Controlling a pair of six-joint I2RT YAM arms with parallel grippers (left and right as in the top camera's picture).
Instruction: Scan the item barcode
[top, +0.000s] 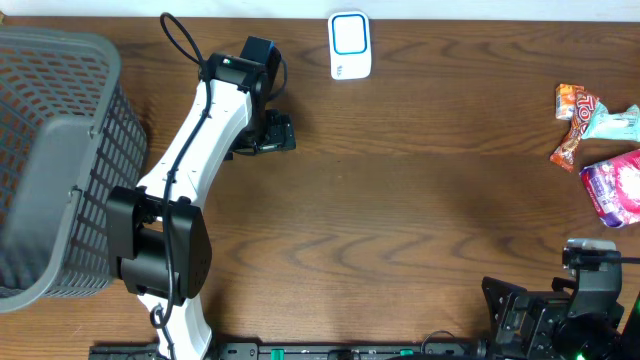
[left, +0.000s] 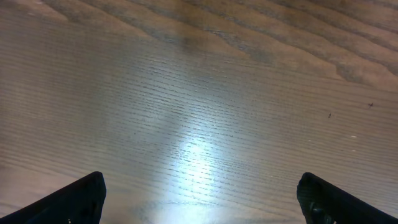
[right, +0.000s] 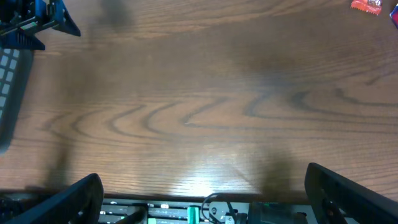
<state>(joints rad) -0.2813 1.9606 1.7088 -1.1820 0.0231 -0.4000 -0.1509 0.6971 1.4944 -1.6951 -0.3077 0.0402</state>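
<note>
At the right edge of the tabletop lie the snack packets, partly cut off by the frame: probably light, crinkly, slippery film, best pinched at a sealed end. No barcode is legible. Scanner well apart. Left end effector and right end effector both spread, empty.

**Brown grain, grey mesh, bright wrappers**

The counter is warm brown with dark, wavy grain. At its left edge sits a grey lattice basket. At the far edge is a white scanner framed in blue. At the right edge lie an orange-red packet, a mint-green packet and a pink-and-white packet. The left arm is white with black joints, and the right arm is black.
</note>
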